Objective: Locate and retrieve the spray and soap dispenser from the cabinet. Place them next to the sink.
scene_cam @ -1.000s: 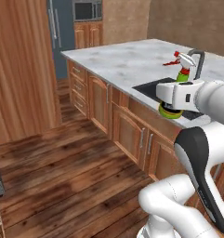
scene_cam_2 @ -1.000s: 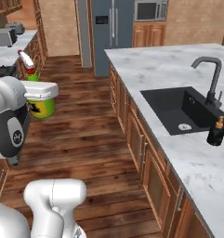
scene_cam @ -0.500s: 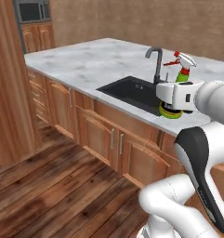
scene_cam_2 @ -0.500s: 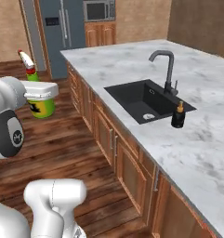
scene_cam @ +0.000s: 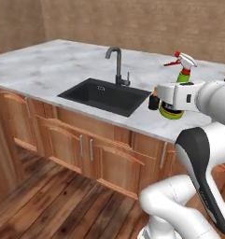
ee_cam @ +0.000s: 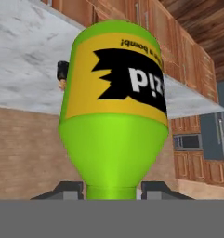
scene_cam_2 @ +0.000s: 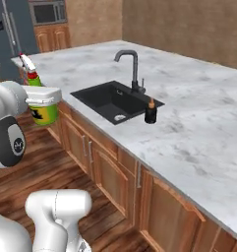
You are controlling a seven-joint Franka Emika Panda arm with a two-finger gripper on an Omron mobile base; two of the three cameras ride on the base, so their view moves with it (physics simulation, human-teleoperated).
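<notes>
Green and upright, the spray (scene_cam: 179, 86) sits clamped in the gripper (scene_cam: 172, 100), its white trigger head and red nozzle rising above the white hand, which hangs just right of the sink (scene_cam: 104, 96). A black faucet (scene_cam: 116, 65) stands behind the basin, and the marble counter (scene_cam: 44, 65) runs over wooden cupboard doors (scene_cam: 86, 149) and a plank floor (scene_cam: 53, 205).

From the right base camera, the spray (scene_cam_2: 41, 110) hangs off the counter's edge (scene_cam_2: 189, 147), well left of the sink (scene_cam_2: 112, 101). The soap dispenser (scene_cam_2: 150, 112) stands on the marble just beside the sink's right rim. A steel fridge (scene_cam_2: 12, 34) stands far behind.

Seen from the hand, the spray (ee_cam: 114, 102) appears inverted, its neck between the two fingertips (ee_cam: 67, 188), jaws closed on it.
</notes>
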